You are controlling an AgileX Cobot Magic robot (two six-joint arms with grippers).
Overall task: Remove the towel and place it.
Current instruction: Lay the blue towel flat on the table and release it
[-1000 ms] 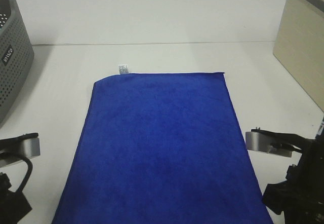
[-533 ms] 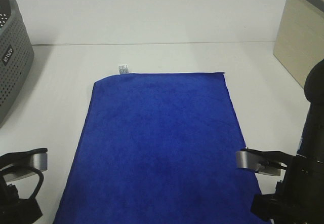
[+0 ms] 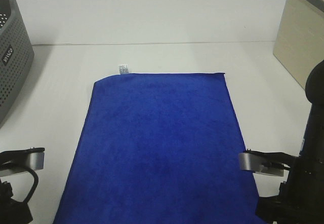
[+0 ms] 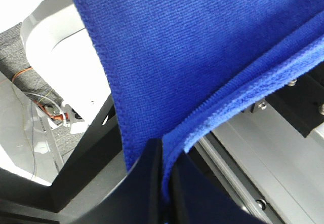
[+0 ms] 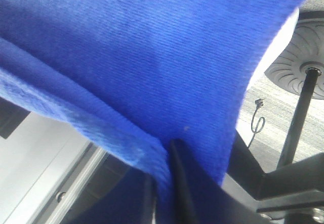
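Note:
The towel (image 3: 157, 143), royal blue with a small white label (image 3: 122, 69) at its far left corner, lies flat on the white table (image 3: 152, 26) and runs off the near edge. In the left wrist view a hanging fold of the towel (image 4: 192, 57) is pinched between the dark fingers of my left gripper (image 4: 165, 183), which is shut on it. In the right wrist view the towel (image 5: 142, 57) drapes down into my right gripper (image 5: 162, 186), whose fingers are closed on its edge. From above the arms' silver brackets and dark bodies show, but not the fingers, at the left (image 3: 29, 159) and the right (image 3: 260, 163).
A grey perforated basket (image 3: 12, 57) stands at the far left. A light wooden box (image 3: 298, 46) stands at the far right. Below the table edge the wrist views show frame rails, wires and a chair base (image 5: 304, 67).
Both arms have shifted nearer the camera, the right one also inward against the towel's edge. The flat part of the towel has not moved.

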